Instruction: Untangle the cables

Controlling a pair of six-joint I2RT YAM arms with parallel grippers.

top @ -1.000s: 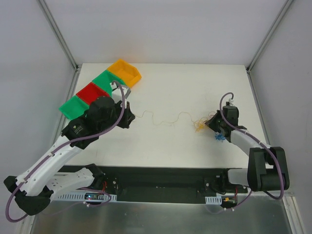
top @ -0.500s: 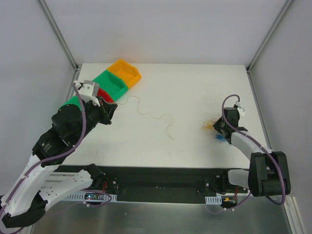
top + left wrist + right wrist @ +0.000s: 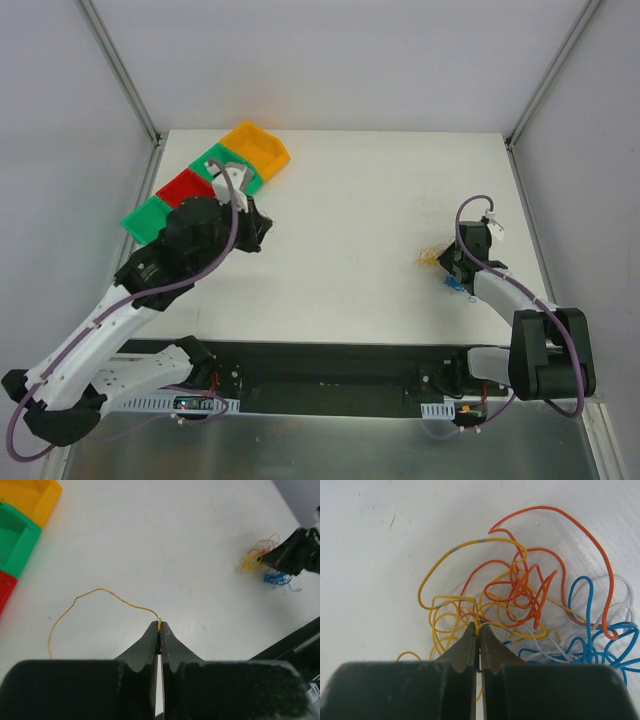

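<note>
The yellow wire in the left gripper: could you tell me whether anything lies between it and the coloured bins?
Nothing visible does. The left gripper pinches one end of the yellow wire, and only bare table separates it from the bins. The tangled clump lies on the opposite side.

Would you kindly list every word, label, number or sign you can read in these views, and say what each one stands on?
No text can be read in any view.
The coloured bins, the cables, the table, the left pincer and the right pincer show no print.
The small boards at the arm bases are too small to tell whether they bear markings.
</note>
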